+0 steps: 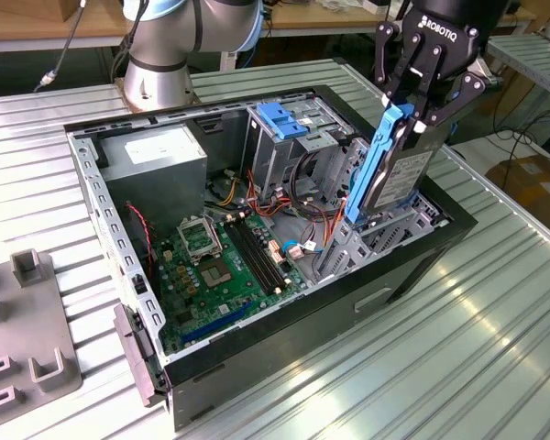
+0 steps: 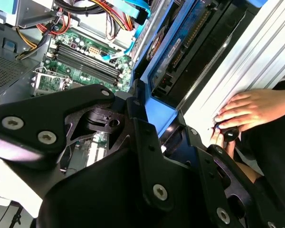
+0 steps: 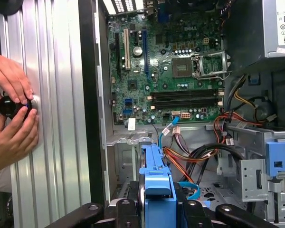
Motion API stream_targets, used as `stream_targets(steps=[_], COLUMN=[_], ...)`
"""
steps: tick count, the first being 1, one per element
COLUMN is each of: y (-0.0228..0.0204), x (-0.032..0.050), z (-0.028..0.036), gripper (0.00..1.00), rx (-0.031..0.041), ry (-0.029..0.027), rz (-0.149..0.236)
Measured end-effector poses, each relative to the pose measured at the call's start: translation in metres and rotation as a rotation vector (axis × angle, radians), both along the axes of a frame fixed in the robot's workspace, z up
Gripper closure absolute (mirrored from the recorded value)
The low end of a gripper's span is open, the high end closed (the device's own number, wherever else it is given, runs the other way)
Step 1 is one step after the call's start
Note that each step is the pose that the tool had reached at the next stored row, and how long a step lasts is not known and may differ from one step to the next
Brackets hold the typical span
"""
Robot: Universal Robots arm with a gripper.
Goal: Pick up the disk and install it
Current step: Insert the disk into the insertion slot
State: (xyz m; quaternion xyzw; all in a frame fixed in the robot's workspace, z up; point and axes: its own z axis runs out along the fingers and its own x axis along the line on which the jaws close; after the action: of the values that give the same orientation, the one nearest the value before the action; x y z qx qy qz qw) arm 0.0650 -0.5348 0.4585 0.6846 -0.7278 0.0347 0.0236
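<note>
The disk stands on edge, tilted, over the open computer case at the exterior view's right. Its black face and blue rails show. My gripper is shut on its upper end from above. The disk's lower end reaches the metal drive bay inside the case. In the second wrist view the disk runs away from the gripper toward the bay. In the first wrist view its blue rail sits between the gripper's fingers.
The case holds a green motherboard, a grey power-supply box, a metal cage with a blue latch and loose cables. A person's hands rest on the ribbed table beside the case. A grey fixture lies at the exterior view's left.
</note>
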Motion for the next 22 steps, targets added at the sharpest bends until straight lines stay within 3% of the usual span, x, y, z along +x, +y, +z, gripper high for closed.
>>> stream_targets(steps=[10,12,14,15,22], y=[-0.0049,-0.0065,-0.009,-0.0099,-0.0142], x=[0.0002,0.0004,0.0004,0.0004,0.0008], z=[-0.0032,-0.004,-0.0046,-0.0048,-0.0061], gripper=[0.63,0.63,0.63,0.63,0.63], rx=[0.0004,0.0084,0.0249,0.0298,0.0304], ry=[0.0,0.0,0.0,-0.0001,0.0], rz=[0.0,0.0,0.0,0.0,0.0])
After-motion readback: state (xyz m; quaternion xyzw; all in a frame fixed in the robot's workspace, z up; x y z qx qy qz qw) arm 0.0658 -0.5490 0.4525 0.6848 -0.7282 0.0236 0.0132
